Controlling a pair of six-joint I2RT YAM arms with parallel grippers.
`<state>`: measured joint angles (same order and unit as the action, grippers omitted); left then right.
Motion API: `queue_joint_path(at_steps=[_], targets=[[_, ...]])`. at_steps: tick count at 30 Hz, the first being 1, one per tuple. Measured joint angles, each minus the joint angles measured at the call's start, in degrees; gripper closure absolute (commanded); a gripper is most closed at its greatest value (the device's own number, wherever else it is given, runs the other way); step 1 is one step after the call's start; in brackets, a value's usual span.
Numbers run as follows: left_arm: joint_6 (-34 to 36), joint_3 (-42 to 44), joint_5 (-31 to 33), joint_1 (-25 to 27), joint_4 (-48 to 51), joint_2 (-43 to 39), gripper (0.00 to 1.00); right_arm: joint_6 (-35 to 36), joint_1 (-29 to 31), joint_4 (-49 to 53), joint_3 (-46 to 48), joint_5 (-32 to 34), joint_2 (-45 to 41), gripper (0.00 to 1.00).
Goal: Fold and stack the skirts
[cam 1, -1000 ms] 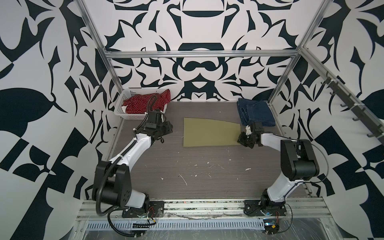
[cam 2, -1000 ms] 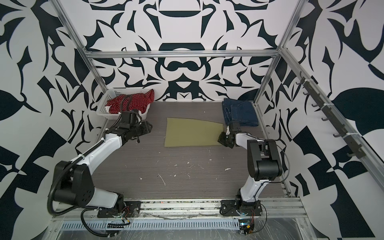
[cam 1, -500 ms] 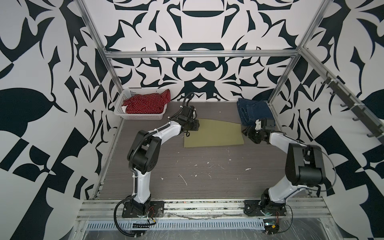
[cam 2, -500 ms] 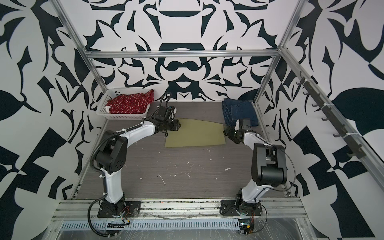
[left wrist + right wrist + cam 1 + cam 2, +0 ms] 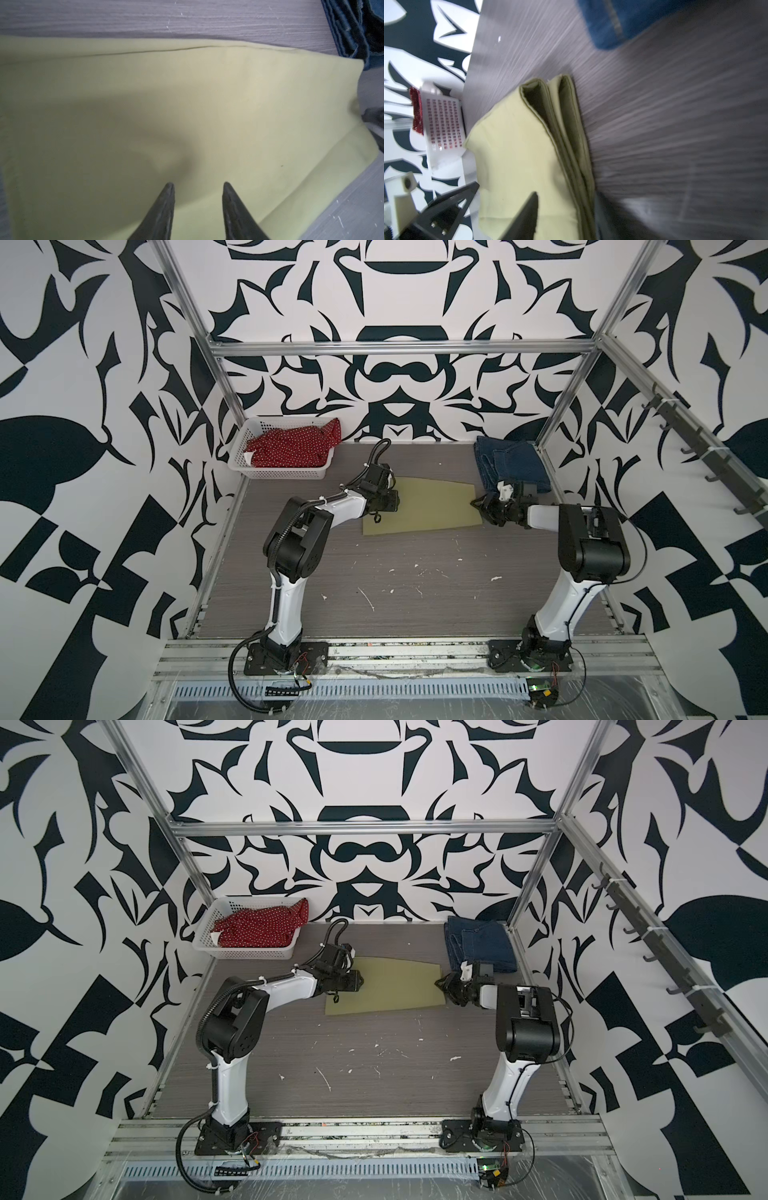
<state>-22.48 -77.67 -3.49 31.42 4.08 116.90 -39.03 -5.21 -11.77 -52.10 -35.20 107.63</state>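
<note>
An olive-green skirt [image 5: 432, 506] [image 5: 395, 986] lies folded flat in the middle of the table. My left gripper [image 5: 392, 506] [image 5: 197, 184] hovers open over its left end with nothing between the fingers. My right gripper [image 5: 482, 508] [image 5: 568, 195] is turned on its side at the skirt's right edge, where the layered edge [image 5: 571, 124] lies between its parted jaws. The folded denim skirt [image 5: 515, 464] [image 5: 482, 944] sits at the back right, just behind that gripper. The red polka-dot skirt [image 5: 291, 448] [image 5: 257, 928] lies crumpled in the basket.
The white perforated basket [image 5: 282, 475] [image 5: 444, 122] stands at the back left corner. Metal frame posts [image 5: 561, 406] line the table's back corners, and a rail of hooks [image 5: 706, 456] runs along the right wall. White specks [image 5: 415, 572] dot the front of the table.
My left arm swung from beside the basket over to the olive skirt's left end. The right gripper backed off toward the denim, then returned to the olive skirt's right edge.
</note>
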Motion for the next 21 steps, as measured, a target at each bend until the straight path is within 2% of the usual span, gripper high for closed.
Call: queue_joint_path(at_steps=[5,7,8,11,14,16,21], targets=[[0.0,-0.4,0.8,0.1,0.0,-0.3,0.56,-1.5,1.2,-1.6,2.4,-2.0,0.2,0.89],[0.2,-1.6,0.7,0.1,0.5,-0.3,0.56,-1.7,1.4,-2.4,3.1,-2.6,0.2,0.91],[0.3,-2.8,0.5,0.3,1.1,-0.2,0.57,-1.6,1.5,-2.9,3.5,-2.8,0.1,0.90],[1.0,-7.6,-0.3,1.0,1.7,0.3,0.58,-1.9,1.6,-3.7,3.9,-3.7,0.0,0.72],[1.9,-11.9,-0.7,2.9,1.3,2.0,0.61,-2.8,1.6,-5.0,4.2,-4.6,-0.5,0.61],[2.3,-13.3,-1.2,4.3,1.3,3.8,0.66,-2.7,1.6,-4.7,4.3,-4.0,-1.3,0.56],[2.6,-13.9,-2.2,6.8,2.3,9.3,0.67,-1.0,1.6,-0.6,4.0,-1.5,-3.9,0.51]])
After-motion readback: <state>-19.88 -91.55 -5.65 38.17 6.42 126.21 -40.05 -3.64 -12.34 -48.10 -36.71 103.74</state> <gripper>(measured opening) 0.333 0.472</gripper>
